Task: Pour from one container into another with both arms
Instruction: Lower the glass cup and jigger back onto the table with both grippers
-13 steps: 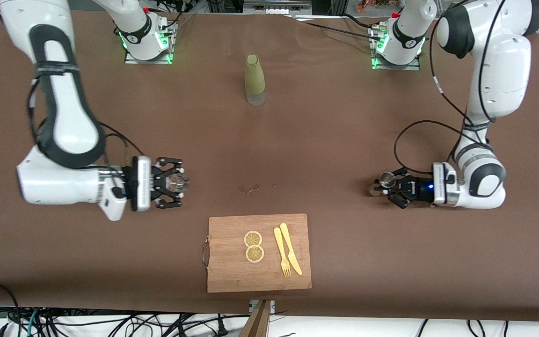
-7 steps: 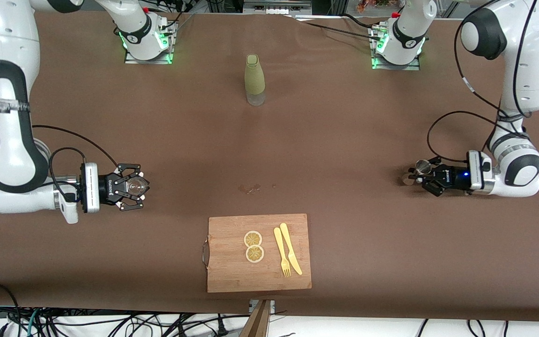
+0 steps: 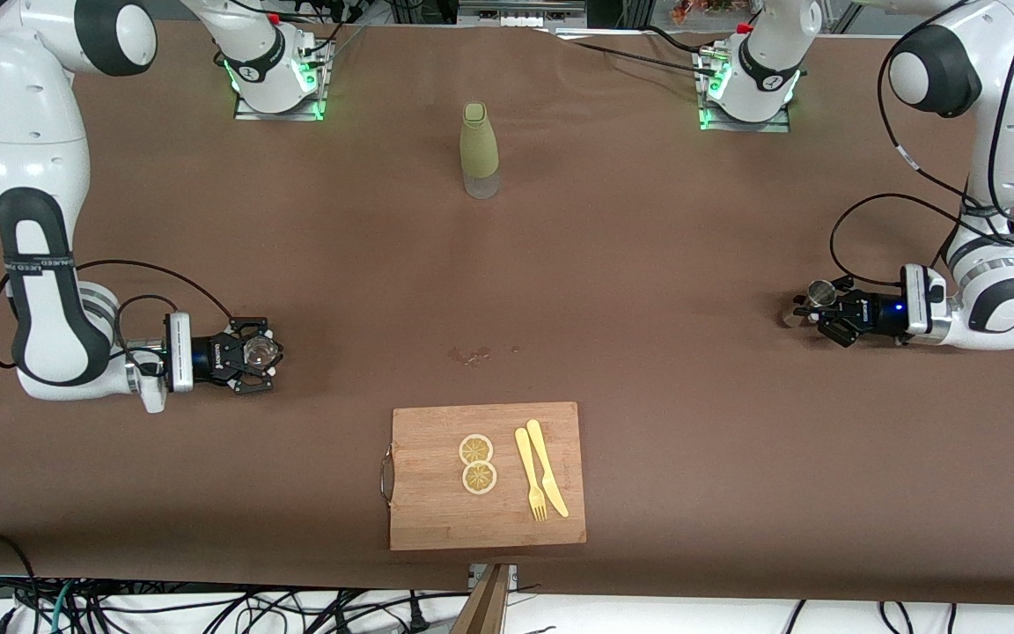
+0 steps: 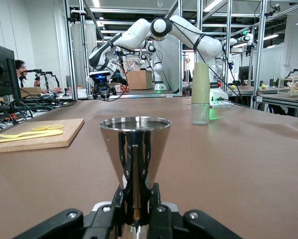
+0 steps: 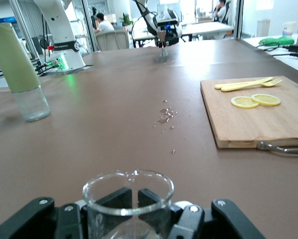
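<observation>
**Front view: two arms, two small vessels, one each**

Front view showed the steel jigger [image 3: 817, 293] clamped in the left gripper [image 3: 826, 310], low over the table [image 3: 613, 264] toward the left arm's end, well apart from the cutting board [image 3: 437, 511]. In the left wrist view the jigger [image 4: 135, 154] stood upright, pinched at its narrow waist by the closed fingers [image 4: 156, 209].

The glass tumbler [image 3: 260, 352] sat in the right gripper [image 3: 253, 355], low over the table toward the right arm's end, also well apart from the board. The right wrist view had the tumbler [image 5: 128, 196] upright, its rim uppermost, with the fingers [image 5: 154, 199] closed around it.

Counted: one jigger, one tumbler, one olive-green bottle [image 3: 479, 150], one board. The bottle stood upright, farther from the front camera than the board, between the two arm bases. On the board lay two lemon slices [image 3: 477, 462] touching each other, and beside them one yellow fork [image 3: 529, 484] and one yellow knife [image 3: 547, 478]. A few small wet spots [image 3: 472, 356] marked the table just beside the board's edge, on the bottle's side.

Small white lettering showed on both gripper bodies, too small to read. No label was legible on the bottle.
</observation>
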Controlling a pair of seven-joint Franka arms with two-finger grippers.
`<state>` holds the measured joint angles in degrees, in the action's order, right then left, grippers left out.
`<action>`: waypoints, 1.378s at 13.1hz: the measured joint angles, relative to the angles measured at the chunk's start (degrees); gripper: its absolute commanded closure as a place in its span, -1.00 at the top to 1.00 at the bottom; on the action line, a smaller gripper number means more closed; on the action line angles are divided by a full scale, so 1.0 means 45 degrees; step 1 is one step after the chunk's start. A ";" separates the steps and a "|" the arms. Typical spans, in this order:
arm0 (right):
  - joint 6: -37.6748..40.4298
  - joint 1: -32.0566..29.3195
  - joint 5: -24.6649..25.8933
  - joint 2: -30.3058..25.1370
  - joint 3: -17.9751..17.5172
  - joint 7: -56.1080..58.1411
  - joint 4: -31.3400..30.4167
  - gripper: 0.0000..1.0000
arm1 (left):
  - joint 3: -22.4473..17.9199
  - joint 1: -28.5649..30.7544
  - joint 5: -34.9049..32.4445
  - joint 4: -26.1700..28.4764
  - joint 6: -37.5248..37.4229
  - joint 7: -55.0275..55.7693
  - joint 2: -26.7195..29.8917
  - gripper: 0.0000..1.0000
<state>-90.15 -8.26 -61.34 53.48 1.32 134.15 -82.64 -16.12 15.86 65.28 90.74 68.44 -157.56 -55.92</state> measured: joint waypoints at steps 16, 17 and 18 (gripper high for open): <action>0.0714 -0.0684 -0.1089 0.1709 0.0237 0.1916 0.0065 1.00 | 0.0026 0.0031 -0.0004 -0.0163 -0.0001 0.0120 -0.0831 1.00; 0.0845 -0.0708 -0.0971 0.1688 0.0446 0.1916 0.0088 1.00 | 0.0006 0.0030 -0.0005 -0.0379 0.0064 0.0330 -0.0826 1.00; 0.1005 -0.0748 -0.0840 0.1655 0.0645 0.1916 0.0109 1.00 | -0.0074 0.0022 -0.0005 -0.0762 0.0162 0.0685 -0.0809 1.00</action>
<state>-85.63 -11.62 -65.12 60.92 4.22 142.77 -82.15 -16.45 15.96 65.26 87.31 69.16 -154.48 -59.56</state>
